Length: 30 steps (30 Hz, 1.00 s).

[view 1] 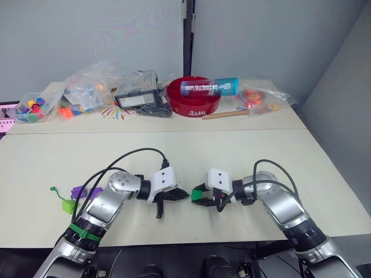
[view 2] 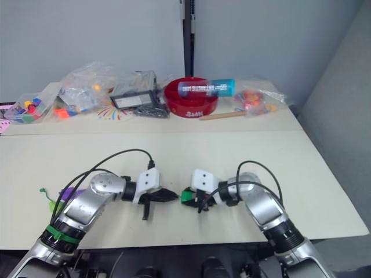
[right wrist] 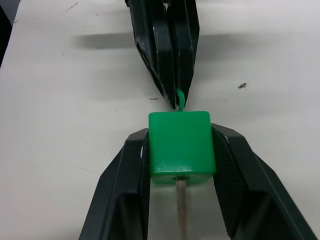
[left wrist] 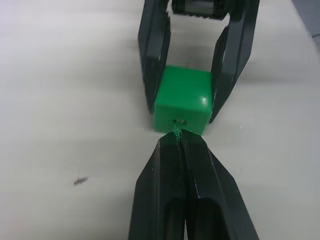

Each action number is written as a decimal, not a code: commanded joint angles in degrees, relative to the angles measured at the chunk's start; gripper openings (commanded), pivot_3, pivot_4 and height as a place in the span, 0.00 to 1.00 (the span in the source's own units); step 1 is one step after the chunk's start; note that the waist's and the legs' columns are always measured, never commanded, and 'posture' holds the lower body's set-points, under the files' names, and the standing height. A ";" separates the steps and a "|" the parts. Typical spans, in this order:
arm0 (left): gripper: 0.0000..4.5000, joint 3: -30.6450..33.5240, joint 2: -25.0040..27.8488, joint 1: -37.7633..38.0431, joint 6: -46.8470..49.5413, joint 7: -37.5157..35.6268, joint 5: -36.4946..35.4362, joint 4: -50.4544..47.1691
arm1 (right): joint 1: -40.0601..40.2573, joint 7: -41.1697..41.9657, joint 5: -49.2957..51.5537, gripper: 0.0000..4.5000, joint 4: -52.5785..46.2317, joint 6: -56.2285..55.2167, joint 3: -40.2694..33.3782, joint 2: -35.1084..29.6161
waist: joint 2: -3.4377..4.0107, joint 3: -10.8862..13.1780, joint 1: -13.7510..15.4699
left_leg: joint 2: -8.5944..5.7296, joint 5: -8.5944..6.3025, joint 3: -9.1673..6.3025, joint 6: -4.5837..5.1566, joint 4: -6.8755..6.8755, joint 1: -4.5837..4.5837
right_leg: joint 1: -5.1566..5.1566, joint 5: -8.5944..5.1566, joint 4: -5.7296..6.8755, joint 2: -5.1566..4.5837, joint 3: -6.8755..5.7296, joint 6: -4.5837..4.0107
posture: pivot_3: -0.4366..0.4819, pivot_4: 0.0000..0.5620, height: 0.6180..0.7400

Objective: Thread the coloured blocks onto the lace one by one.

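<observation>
Right gripper [right wrist: 181, 150] clamping the green cube [right wrist: 181, 146] just above the table [view 1: 243, 150] | left gripper [left wrist: 180, 142] pinching the green lace [left wrist: 176, 133] at the cube's hole | pale tip [right wrist: 182, 210] poking out the far side

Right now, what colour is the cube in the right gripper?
Green; the cube shows best in the right wrist view, clamped in the right gripper.
</observation>
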 commanded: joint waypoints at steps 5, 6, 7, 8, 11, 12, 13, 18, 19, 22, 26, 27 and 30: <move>0.01 -3.54 -1.82 -2.55 -0.88 1.10 4.37 1.52 | 0.23 -0.15 -0.07 0.27 0.13 1.13 1.64 0.41 | 0.00 0.00 0.14 | -0.02 0.00 0.00 0.00 0.00 0.01 | 0.03 0.00 -0.01 -0.01 0.00 0.00 | 0.48 0.27 1.00; 0.01 -3.33 -1.92 -2.76 -0.48 1.53 4.69 1.84 | 0.29 -0.17 -0.06 0.27 0.04 1.15 1.66 0.42 | 0.00 0.00 0.13 | -0.02 0.00 0.00 0.00 0.00 0.01 | 0.02 0.00 -0.01 -0.01 0.00 0.00 | 0.48 0.27 1.00; 0.01 -3.04 -2.01 -2.90 -0.06 1.85 4.88 1.99 | 0.35 -0.18 -0.03 0.27 -0.06 1.19 1.65 0.42 | 0.00 0.00 0.15 | -0.01 0.00 0.00 0.00 0.00 0.01 | 0.02 0.00 -0.01 -0.01 0.00 0.00 | 0.48 0.27 1.00; 0.01 -2.76 -1.90 -2.98 0.09 1.82 4.89 2.04 | 0.40 -0.19 0.01 0.27 -0.13 1.22 1.64 0.41 | 0.00 0.00 0.16 | -0.01 0.00 0.00 0.00 0.00 0.02 | 0.03 0.00 0.00 -0.01 0.00 0.00 | 0.48 0.27 1.00; 0.01 -1.56 -1.60 -3.03 1.07 1.79 3.96 1.36 | 0.47 -0.17 0.03 0.27 0.03 1.09 1.57 0.31 | 0.00 0.00 0.10 | -0.01 0.00 0.00 0.00 0.00 0.03 | 0.04 0.00 0.00 -0.01 0.00 0.00 | 0.48 0.27 1.00; 0.01 -1.06 -1.65 -3.03 1.24 1.95 3.57 1.04 | 0.45 -0.18 0.04 0.27 0.08 1.09 1.55 0.30 | 0.00 0.00 0.08 | -0.01 0.00 0.00 0.00 0.00 0.03 | 0.04 0.00 0.00 0.00 0.01 0.00 | 0.48 0.27 1.00; 0.06 -0.57 -1.67 -3.09 1.39 2.01 3.13 0.73 | 0.41 -0.20 0.06 0.27 0.12 1.11 1.52 0.32 | 0.00 0.00 0.05 | 0.00 0.00 0.00 0.00 0.00 0.03 | 0.04 0.00 0.01 0.00 0.00 0.00 | 0.48 0.27 1.00; 0.40 1.17 0.61 -1.99 2.67 -0.81 0.24 -2.77 | 0.28 -0.28 0.20 0.27 -0.02 1.37 1.36 0.43 | 0.00 0.00 -0.14 | 0.00 0.00 0.00 0.00 0.00 0.02 | 0.01 0.00 0.01 0.00 0.00 0.00 | 0.48 0.27 1.00; 0.48 1.38 1.28 -1.79 2.74 -1.03 0.03 -3.37 | 0.29 -0.27 0.24 0.27 -0.09 1.43 1.32 0.41 | 0.00 0.00 -0.15 | 0.00 0.00 0.00 0.00 0.00 0.02 | 0.01 0.00 0.01 0.00 0.00 0.00 | 0.48 0.27 1.00; 0.69 1.84 2.51 -1.69 1.47 -0.64 0.65 -3.93 | 0.37 -0.24 0.36 0.27 -0.28 1.53 1.18 0.33 | 0.00 0.00 -0.14 | 0.00 0.00 0.00 0.00 0.00 0.02 | 0.01 0.00 0.01 0.00 0.01 0.00 | 0.48 0.27 1.00; 0.91 1.36 2.42 -2.01 1.12 -0.87 0.44 -4.06 | 0.49 -0.18 0.98 0.27 -1.07 1.98 0.69 0.34 | 0.00 0.00 -0.14 | 0.00 0.00 0.00 0.00 0.00 0.01 | 0.01 0.00 0.00 0.00 0.00 0.00 | 0.48 0.27 1.00; 0.91 1.14 2.10 -2.12 1.11 -0.77 0.53 -3.98 | 0.55 -0.16 1.38 0.27 -1.35 2.10 0.42 0.43 | 0.00 0.00 -0.14 | 0.00 0.00 0.00 0.00 0.00 0.01 | 0.00 0.00 0.00 0.00 0.00 0.00 | 0.48 0.27 1.00; 0.92 0.51 0.96 -2.42 0.76 -0.55 0.84 -3.49 | 0.61 -0.42 3.04 0.58 -2.65 2.49 -0.83 0.76 | -0.01 0.01 -0.01 | 0.00 0.00 0.00 0.00 0.00 -0.03 | -0.03 0.00 0.00 0.00 0.00 0.00 | 0.48 0.27 1.00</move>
